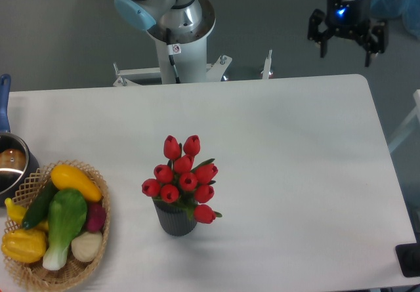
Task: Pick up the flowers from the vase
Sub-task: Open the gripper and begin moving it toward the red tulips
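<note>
White and mostly bare, the surface (282, 174) carried the tulip bunch (184, 174) upright in its ribbed grey vase (174, 221) near the front edge. We judged it light and soft; the buds' neck suited gripping. Our pincer (346, 41) hung beyond the far right corner, jaws apart, empty.

White table (282, 174) bears the vase (175, 219), a wicker basket (98, 239) and a pot (10, 167)

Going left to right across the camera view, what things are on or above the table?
Pot → wicker basket of toy vegetables → flowers in the vase → gripper, open, above the far right edge of the table.
</note>
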`<state>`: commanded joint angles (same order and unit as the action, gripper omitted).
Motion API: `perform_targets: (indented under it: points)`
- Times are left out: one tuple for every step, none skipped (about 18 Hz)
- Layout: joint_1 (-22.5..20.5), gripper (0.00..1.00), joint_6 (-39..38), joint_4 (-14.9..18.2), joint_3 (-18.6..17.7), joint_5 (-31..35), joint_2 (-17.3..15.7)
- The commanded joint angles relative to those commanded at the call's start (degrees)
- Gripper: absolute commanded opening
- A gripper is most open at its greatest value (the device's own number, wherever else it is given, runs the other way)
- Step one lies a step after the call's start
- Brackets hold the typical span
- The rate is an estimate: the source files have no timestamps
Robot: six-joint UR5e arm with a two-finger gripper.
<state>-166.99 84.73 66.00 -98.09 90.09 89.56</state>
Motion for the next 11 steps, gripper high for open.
perform_targets:
  points:
    - [0.09,1.00,0.00,0.00,-0.17,0.00,0.00]
    - [0.09,1.00,0.00,0.00,-0.26,-0.17,-0.09]
    - [0.17,1.00,0.00,0.00,-0.26,-0.79,-0.26]
    - [0.18,1.00,0.00,0.00,-0.26,-1.57,-0.18]
    - [0.18,1.00,0.00,0.00,-0.26,-2.80,-0.18]
    - [0.00,1.00,-0.09,0.00,-0.53,-5.08,0.00]
    - [-0.35,1.00,-0.09,-0.09,-0.70,-6.66,0.09]
    - [-0.79,1.00,-0.18,-0.09,-0.97,-8.42,0.17]
    - [-1.31,1.00,-0.09,-0.09,-0.97,-10.44,0.26]
    - [-1.75,1.00,-0.09,-0.09,-1.23,-12.55,0.26]
    - [-2.02,1.00,-0.18,-0.09,-1.84,-14.31,0.00]
